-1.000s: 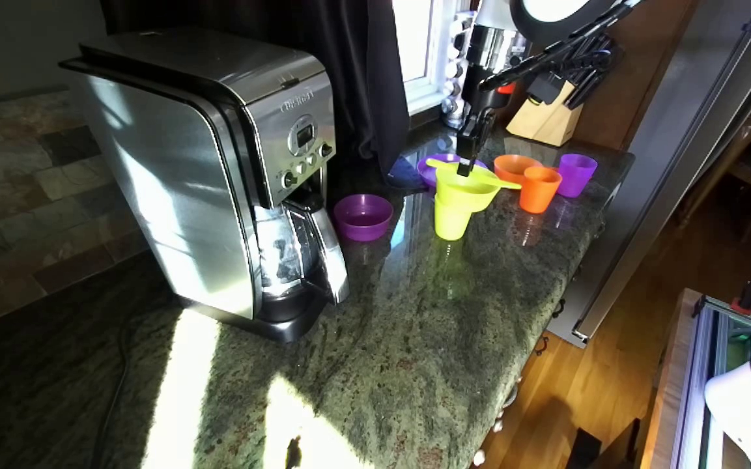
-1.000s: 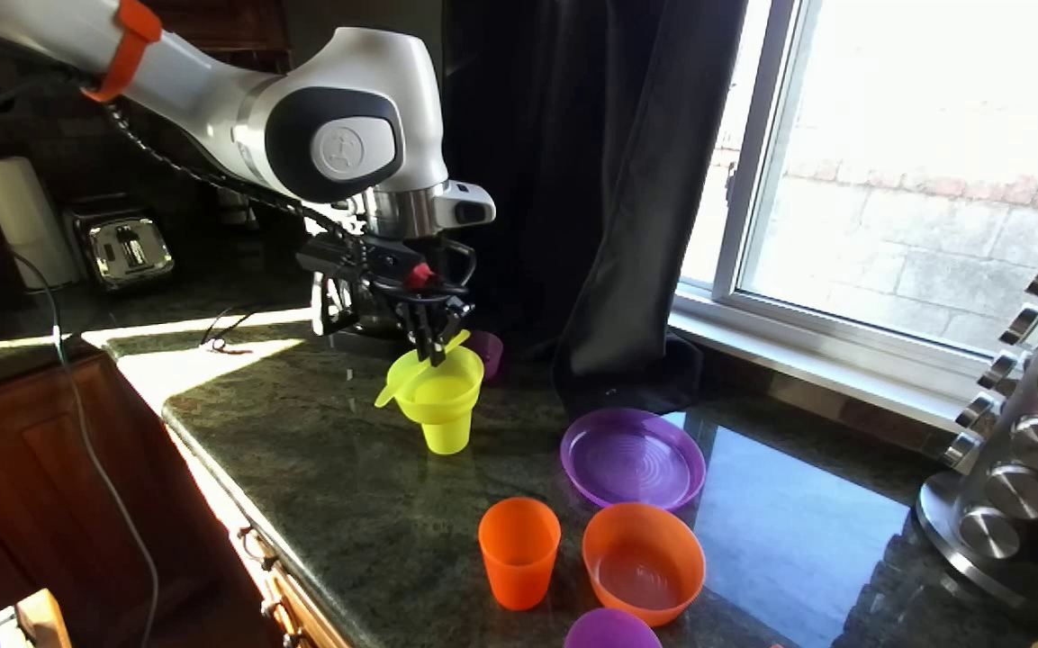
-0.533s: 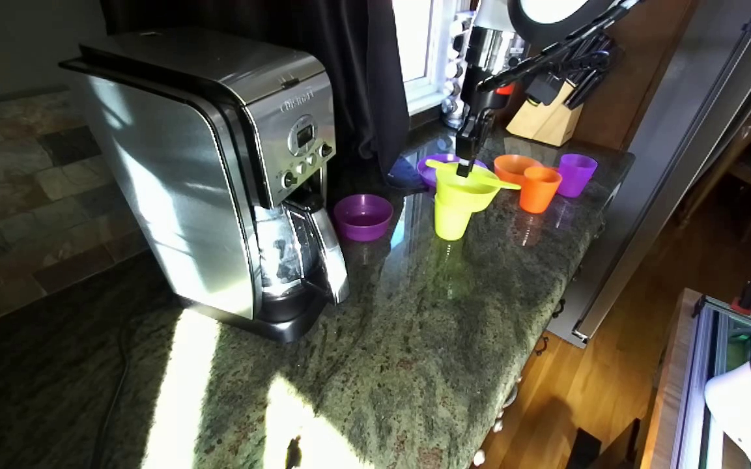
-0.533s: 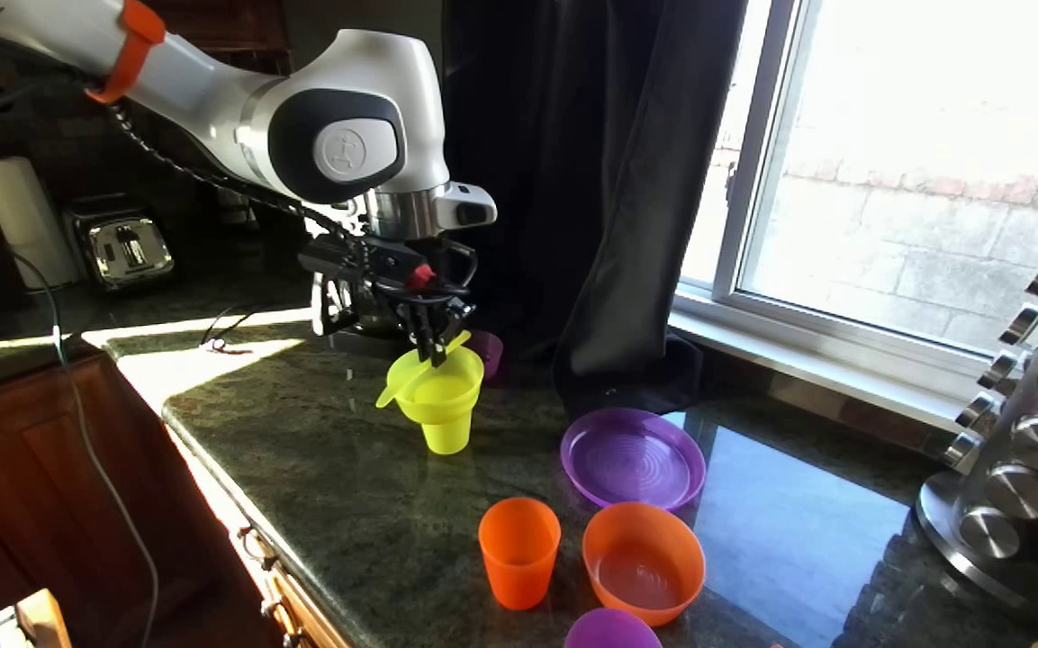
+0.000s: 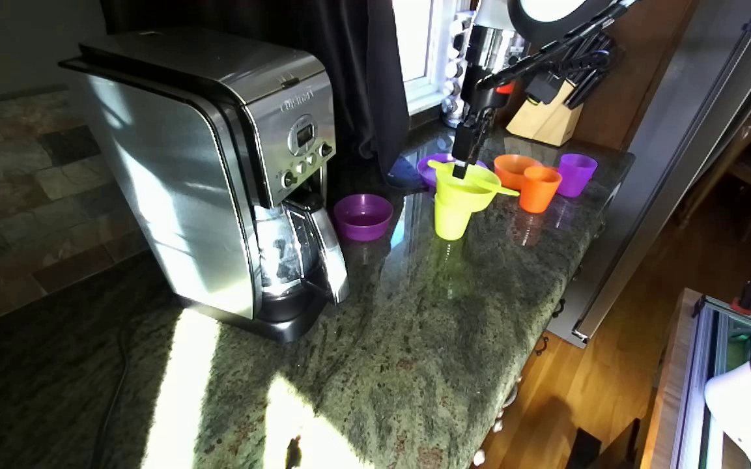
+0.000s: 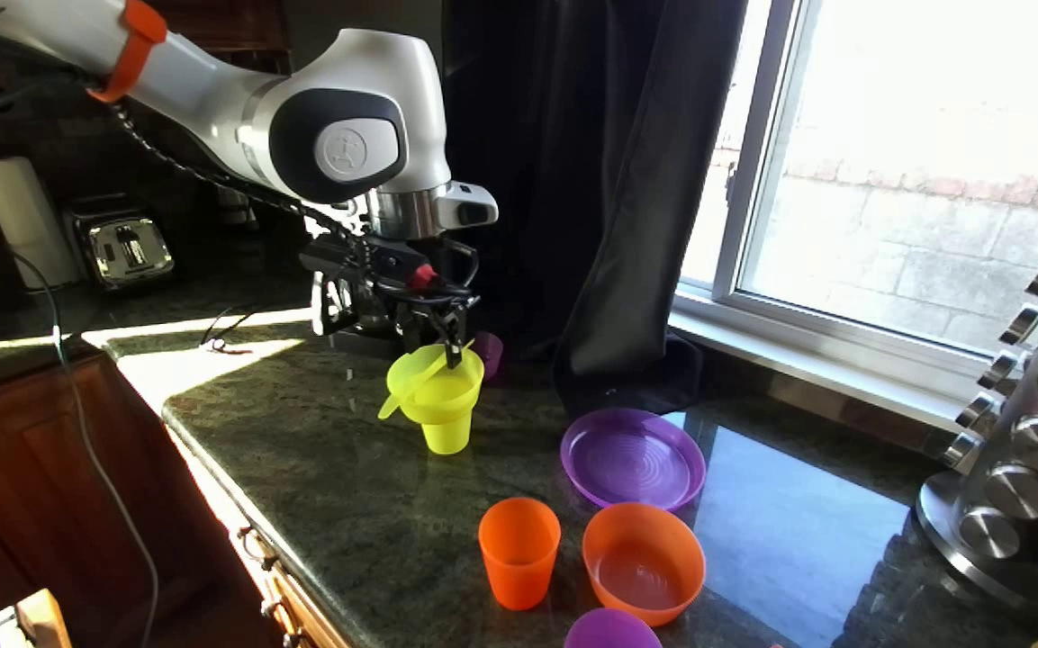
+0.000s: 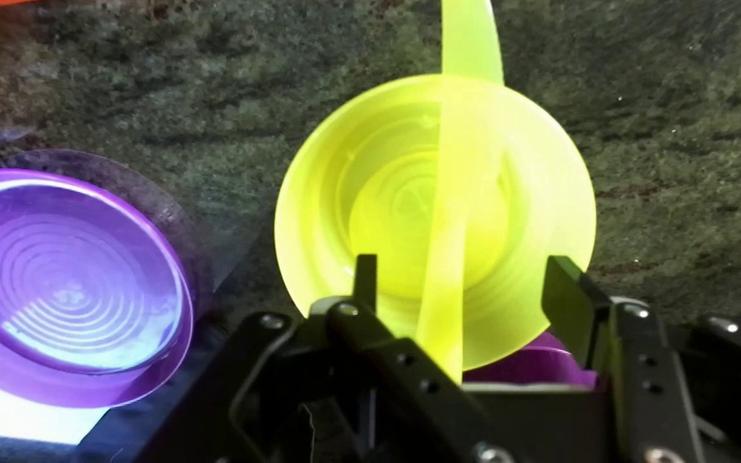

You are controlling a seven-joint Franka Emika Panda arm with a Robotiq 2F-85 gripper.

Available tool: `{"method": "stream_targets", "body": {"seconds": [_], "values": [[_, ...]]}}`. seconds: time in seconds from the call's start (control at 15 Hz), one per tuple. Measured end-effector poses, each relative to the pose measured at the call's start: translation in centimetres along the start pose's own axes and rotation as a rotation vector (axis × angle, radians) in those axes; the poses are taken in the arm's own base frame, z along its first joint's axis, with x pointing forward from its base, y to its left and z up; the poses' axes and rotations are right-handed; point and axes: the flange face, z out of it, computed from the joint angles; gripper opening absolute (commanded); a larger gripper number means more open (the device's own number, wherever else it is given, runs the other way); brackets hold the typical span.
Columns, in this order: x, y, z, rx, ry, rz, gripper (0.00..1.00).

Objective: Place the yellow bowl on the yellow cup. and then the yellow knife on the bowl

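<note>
In both exterior views the yellow bowl sits on top of the yellow cup, which stands upright on the counter. Across the bowl's rim lies the yellow knife, its ends sticking out past the rim on both sides. My gripper is low over the bowl with its jaws spread apart, one finger on each side of the knife and a gap to it on both sides. Nothing is held between the fingers. From the wrist the cup is hidden beneath the bowl.
A purple bowl stands by the coffee maker. Nearby are a purple plate, an orange cup, an orange bowl and a purple cup. A dark curtain hangs behind the arm.
The jaws have parted and let go of the knife, which has settled slightly onto the bowl's rim. The bowl and cup have stayed put; the arm has barely moved.
</note>
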Motion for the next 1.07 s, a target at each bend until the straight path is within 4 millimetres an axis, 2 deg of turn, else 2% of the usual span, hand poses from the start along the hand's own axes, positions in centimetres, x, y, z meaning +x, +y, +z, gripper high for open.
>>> {"method": "stream_targets", "body": {"seconds": [0.33,0.6,1.07], "values": [[-0.1,0.3,-0.7,0.01,0.016,0.015,1.0],[-0.7,0.6,-2.6,0.021,0.048,0.048,1.0],[-6.0,0.8,-7.8,0.014,0.072,0.18,1.0]]}}
